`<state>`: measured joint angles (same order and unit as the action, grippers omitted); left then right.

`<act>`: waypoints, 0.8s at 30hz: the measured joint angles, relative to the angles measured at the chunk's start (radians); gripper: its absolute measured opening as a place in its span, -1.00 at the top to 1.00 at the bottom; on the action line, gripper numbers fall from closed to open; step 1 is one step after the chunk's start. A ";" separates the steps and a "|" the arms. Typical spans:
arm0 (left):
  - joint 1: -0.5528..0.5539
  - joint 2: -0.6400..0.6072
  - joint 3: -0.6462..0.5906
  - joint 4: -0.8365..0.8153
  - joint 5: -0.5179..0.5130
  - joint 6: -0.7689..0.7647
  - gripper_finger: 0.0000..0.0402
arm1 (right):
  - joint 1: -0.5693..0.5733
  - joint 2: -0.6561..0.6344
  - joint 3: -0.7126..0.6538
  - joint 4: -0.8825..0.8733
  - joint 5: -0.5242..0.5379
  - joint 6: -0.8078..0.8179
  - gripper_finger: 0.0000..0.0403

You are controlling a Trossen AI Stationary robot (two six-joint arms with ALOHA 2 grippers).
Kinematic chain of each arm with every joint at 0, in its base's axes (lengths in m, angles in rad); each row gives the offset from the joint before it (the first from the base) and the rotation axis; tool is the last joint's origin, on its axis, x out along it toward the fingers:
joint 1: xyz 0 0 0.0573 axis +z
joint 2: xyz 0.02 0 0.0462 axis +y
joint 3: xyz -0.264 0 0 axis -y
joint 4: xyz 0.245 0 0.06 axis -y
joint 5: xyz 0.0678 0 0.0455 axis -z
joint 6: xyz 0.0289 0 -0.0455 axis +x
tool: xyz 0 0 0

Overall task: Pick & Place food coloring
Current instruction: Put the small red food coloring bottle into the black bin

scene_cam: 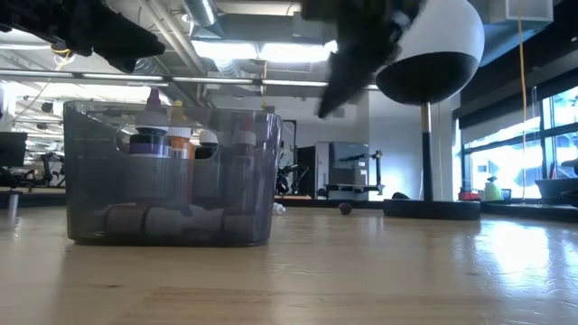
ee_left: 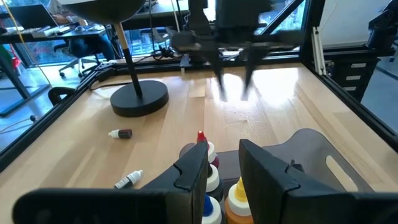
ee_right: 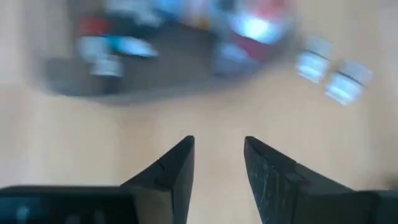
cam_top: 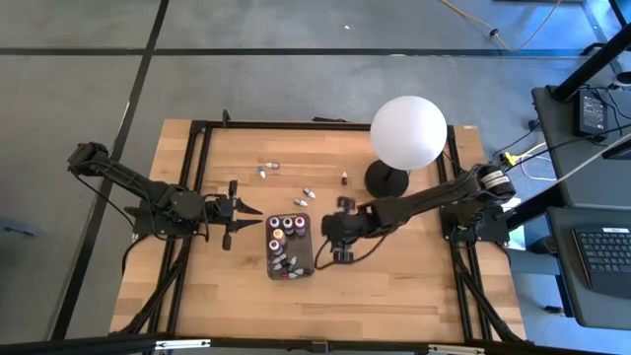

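A dark grey tray [cam_top: 301, 258] near the table's middle holds several food coloring bottles [cam_top: 281, 229], some upright, some lying. More small bottles [cam_top: 304, 196] lie loose on the wood beyond it, toward the far edge. My right gripper [cam_top: 340, 251] hangs open just right of the tray, fingers pointing down, nothing between them [ee_right: 219, 152]. In the low view it hovers above the table [scene_cam: 341, 81]. My left gripper [cam_top: 246, 210] is open at the tray's left side, and its wrist view looks over the upright bottles [ee_left: 202, 146] past its own fingers [ee_left: 222, 165].
A big white globe lamp [cam_top: 407, 133] on a black round base [cam_top: 386, 178] stands right of the loose bottles, close behind my right arm. Black frame rails [cam_top: 197, 177] run along the table's left, right and far sides. Bare wood [cam_top: 394, 296] lies near the front edge.
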<state>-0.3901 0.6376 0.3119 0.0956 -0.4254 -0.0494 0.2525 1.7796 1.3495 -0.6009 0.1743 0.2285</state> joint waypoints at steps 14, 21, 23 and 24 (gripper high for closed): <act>0.000 0.000 0.000 -0.005 0.000 0.001 0.56 | -0.060 0.019 -0.162 0.122 0.218 0.238 0.29; 0.000 0.000 0.000 -0.004 0.000 0.001 0.56 | -0.120 0.018 -0.207 0.138 0.321 0.334 0.19; 0.000 0.000 0.000 -0.004 0.000 0.001 0.56 | -0.145 0.018 -0.222 0.132 0.328 0.398 0.08; 0.000 0.000 0.000 -0.004 0.000 0.001 0.56 | -0.161 0.019 -0.229 0.132 0.342 0.451 0.02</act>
<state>-0.3901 0.6376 0.3119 0.0914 -0.4255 -0.0483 0.0913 1.7984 1.1200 -0.4693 0.5167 0.6795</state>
